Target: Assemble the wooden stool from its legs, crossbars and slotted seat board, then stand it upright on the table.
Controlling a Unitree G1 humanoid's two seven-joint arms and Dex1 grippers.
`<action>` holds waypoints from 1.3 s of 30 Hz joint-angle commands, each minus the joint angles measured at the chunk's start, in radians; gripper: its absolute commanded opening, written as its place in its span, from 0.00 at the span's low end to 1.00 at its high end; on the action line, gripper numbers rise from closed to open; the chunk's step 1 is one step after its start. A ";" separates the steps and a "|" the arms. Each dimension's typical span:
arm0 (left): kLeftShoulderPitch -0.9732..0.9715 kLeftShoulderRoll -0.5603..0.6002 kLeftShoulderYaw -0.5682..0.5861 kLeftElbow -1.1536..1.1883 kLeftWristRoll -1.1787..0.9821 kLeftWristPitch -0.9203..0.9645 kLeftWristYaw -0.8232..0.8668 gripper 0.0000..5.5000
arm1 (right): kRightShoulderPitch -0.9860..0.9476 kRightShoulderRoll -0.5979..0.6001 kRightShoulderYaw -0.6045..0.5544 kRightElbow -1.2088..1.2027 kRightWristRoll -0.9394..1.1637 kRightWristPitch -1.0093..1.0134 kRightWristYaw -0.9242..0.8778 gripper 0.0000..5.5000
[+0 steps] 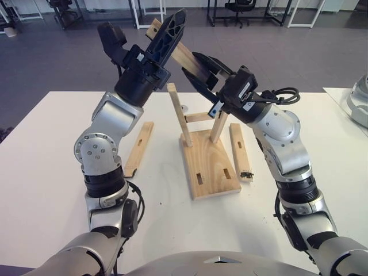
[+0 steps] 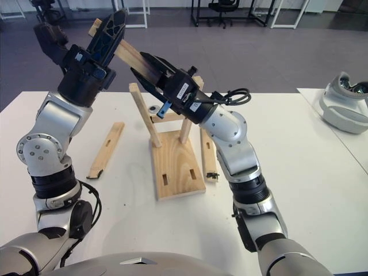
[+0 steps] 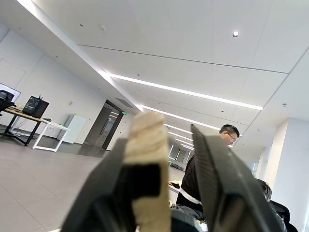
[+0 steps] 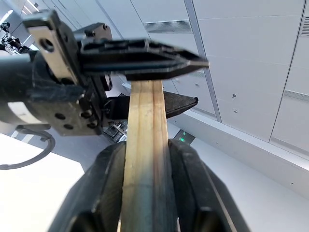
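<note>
Left side first: a loose wooden piece (image 1: 140, 147) lies flat on the white table (image 1: 46, 172), just left of the seat board.

My left gripper (image 1: 167, 34) is raised well above the table, closed around the upper far end of a wooden bar (image 1: 185, 55). The bar slopes down to the right. In the left wrist view the wood sits tight against one finger (image 3: 108, 193).

The seat board (image 1: 210, 167) lies flat mid-table. Two upright legs (image 1: 179, 115) stand in its far slots, with a short crossbar (image 1: 198, 117) between them. The two near slots (image 1: 199, 178) are open.

My right gripper (image 1: 192, 64) is up there too, clamped on the lower part of the same bar. Its fingers (image 4: 108, 193) press both sides of the wood in the right wrist view. So both grippers have that one bar, in the air over the far edge of the board.

There's a white sticker (image 2: 183, 89) on the right wrist, but the print is too small for me to read.

Another loose piece (image 1: 238, 150) lies flat just right of the board. Far right, a white rounded object (image 2: 343, 103) sits on the next table.
</note>
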 commanded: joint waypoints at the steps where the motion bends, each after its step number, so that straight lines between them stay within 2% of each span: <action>1: 0.024 0.012 -0.026 -0.022 0.024 0.000 0.011 0.16 | -0.015 0.005 -0.001 -0.010 -0.017 0.011 -0.003 0.24; 4: 0.029 0.020 -0.027 -0.023 0.040 -0.010 0.019 0.07 | -0.014 0.004 -0.002 -0.003 -0.028 0.006 -0.005 0.24; 8: 0.030 0.020 -0.024 -0.017 0.054 -0.021 0.026 0.07 | -0.014 0.006 -0.003 0.005 -0.040 0.003 -0.007 0.24; 9: 0.031 0.022 -0.025 -0.018 0.062 -0.026 0.026 0.07 | -0.012 0.007 -0.001 0.006 -0.043 0.010 -0.006 0.31; 11: 0.035 0.039 -0.014 -0.018 0.080 -0.037 0.024 0.07 | -0.001 0.004 0.007 0.003 -0.050 0.026 0.000 0.35; 15: 0.075 0.182 0.067 0.046 0.218 -0.088 -0.048 0.07 | 0.064 -0.030 -0.016 0.000 -0.059 0.048 0.002 0.46; 17: 0.149 0.294 0.087 0.196 0.391 -0.174 -0.140 0.07 | 0.126 -0.059 -0.073 0.011 -0.051 0.057 -0.017 0.47; 19: 0.200 0.323 0.095 0.335 0.476 -0.240 -0.215 0.07 | 0.174 -0.073 -0.119 0.021 -0.040 0.064 -0.033 0.47; 22: 0.246 0.276 0.078 0.540 0.535 -0.284 -0.283 0.07 | 0.261 -0.092 -0.203 0.078 -0.043 0.046 -0.075 0.47; 25: 0.249 0.239 0.091 0.647 0.547 -0.288 -0.300 0.07 | 0.313 -0.103 -0.242 0.164 -0.071 0.003 -0.109 0.47; 30: 0.256 0.227 0.130 0.731 0.584 -0.313 -0.289 0.07 | 0.355 -0.092 -0.249 0.277 -0.096 -0.066 -0.149 0.47; 39: 0.251 0.208 0.148 0.780 0.632 -0.343 -0.279 0.07 | 0.353 -0.082 -0.230 0.315 -0.098 -0.103 -0.167 0.47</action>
